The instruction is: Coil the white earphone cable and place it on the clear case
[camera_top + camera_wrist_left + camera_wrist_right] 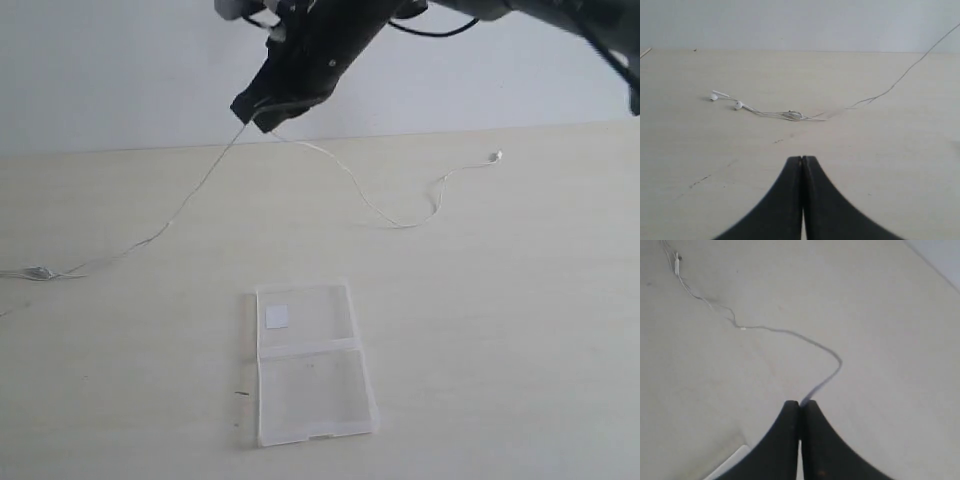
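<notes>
The white earphone cable (pixel 190 200) hangs from my right gripper (pixel 252 118), which is shut on it high above the table's far side. One stretch slopes down left to the table (pixel 40 272); the other drops right and ends in a small white tip (pixel 497 155). In the right wrist view the cable (pixel 790 332) leaves the shut right gripper (pixel 800 403). The left wrist view shows two earbuds (pixel 738 105) and the inline remote (pixel 792 115) lying beyond my shut, empty left gripper (pixel 801 159). The clear case (pixel 310 365) lies open and flat near the front, below and apart from the cable.
A small white sticker (pixel 277 316) marks the case's far half. The pale table (pixel 520 320) meets a plain wall along its far edge. A corner of the case (pixel 732 460) shows beside the right gripper's fingers.
</notes>
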{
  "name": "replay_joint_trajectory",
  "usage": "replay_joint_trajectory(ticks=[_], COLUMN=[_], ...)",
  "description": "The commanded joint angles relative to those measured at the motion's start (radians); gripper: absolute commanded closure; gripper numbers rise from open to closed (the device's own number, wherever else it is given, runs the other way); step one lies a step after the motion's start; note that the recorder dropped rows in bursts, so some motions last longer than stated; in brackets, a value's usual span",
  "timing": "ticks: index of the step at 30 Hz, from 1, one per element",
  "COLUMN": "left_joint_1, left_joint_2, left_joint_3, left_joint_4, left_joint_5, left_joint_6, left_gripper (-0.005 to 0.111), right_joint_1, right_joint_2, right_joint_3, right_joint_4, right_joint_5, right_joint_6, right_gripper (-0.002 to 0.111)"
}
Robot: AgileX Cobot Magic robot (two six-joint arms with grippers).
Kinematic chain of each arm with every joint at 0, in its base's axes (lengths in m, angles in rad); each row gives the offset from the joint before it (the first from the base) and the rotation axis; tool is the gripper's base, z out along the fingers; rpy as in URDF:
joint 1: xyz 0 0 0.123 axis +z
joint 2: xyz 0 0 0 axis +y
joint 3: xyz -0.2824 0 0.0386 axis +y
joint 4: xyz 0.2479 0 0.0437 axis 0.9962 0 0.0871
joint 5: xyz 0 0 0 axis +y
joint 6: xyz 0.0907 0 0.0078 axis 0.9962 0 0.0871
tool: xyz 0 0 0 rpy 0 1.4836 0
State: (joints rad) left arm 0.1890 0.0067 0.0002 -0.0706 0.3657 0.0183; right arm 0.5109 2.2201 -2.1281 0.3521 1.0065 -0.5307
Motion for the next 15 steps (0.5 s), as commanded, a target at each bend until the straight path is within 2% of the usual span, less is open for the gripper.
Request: replay_joint_trajectory(ticks=[1, 15], left_joint_1=[-0.005, -0.005], left_joint_2=[-0.007, -0.007], left_joint_3=[0.000, 0.000], left_joint_4=[-0.009, -0.009], left_joint_5=[-0.011, -0.011], left_joint_6=[0.004, 0.004], left_gripper=[0.107, 0.107], right_joint_1=[-0.001, -0.001], right_joint_2=[-0.135, -0.492], right_joint_3=[-0.003, 0.000], right_joint_4=[-0.038, -0.055], right_joint_5=[0.028, -0.021], right_joint_6=[0.000, 0.017], right_gripper=[0.108, 0.108])
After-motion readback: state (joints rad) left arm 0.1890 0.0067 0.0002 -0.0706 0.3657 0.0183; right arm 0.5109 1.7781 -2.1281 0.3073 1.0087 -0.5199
